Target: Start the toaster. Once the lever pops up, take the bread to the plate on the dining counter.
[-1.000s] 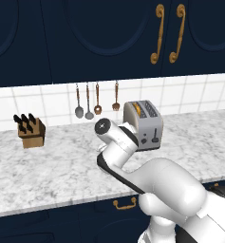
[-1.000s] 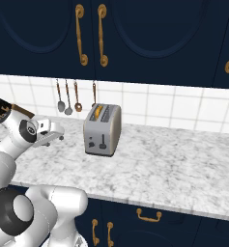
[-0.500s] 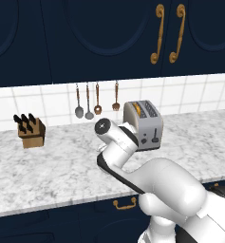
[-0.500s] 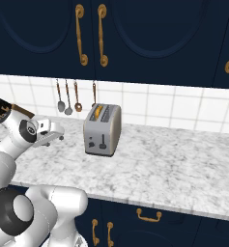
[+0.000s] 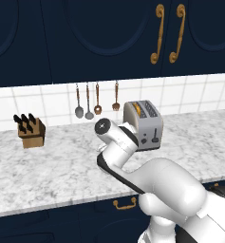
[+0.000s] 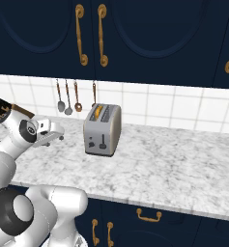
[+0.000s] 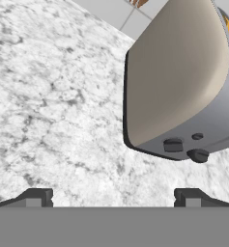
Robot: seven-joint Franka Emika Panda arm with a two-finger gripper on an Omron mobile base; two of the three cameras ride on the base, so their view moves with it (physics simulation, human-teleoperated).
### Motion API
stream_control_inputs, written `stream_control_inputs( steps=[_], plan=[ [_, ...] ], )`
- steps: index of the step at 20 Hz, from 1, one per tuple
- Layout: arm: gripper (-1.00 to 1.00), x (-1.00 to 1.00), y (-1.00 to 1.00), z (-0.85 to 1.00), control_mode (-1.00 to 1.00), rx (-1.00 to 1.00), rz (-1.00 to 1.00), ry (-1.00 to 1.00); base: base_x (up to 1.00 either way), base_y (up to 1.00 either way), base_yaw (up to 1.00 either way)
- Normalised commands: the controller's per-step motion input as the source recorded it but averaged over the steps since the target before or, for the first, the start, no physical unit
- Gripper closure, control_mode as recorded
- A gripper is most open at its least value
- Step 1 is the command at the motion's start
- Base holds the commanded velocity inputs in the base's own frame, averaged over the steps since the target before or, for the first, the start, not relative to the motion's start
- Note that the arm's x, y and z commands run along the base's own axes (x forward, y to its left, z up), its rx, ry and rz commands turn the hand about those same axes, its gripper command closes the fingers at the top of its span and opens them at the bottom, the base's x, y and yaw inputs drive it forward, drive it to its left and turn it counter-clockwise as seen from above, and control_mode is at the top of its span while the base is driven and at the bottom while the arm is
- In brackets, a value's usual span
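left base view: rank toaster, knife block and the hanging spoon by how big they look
1. toaster, clearly the largest
2. knife block, well smaller
3. hanging spoon, long but very thin, the least area

All three stand along the back of the counter, so nearness hardly skews this.

Nothing moved over the last second: gripper [image 7: 113, 198] held wide open, fingertips short of the toaster [image 7: 183, 82], bread [image 6: 98, 112] left in its slot.
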Motion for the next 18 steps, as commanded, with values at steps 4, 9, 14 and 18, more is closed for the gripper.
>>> stream_control_inputs(
  steps=[4,9,14,18],
  plan=[
    [-1.0,0.0,0.0,0.0,-1.0,0.0,0.0,0.0,0.0,0.0,0.0],
    [-1.0,0.0,0.0,0.0,-1.0,0.0,0.0,0.0,0.0,0.0,0.0],
    [-1.0,0.0,0.0,0.0,-1.0,0.0,0.0,0.0,0.0,0.0,0.0],
    [-1.0,0.0,0.0,0.0,-1.0,0.0,0.0,0.0,0.0,0.0,0.0]
  ],
)
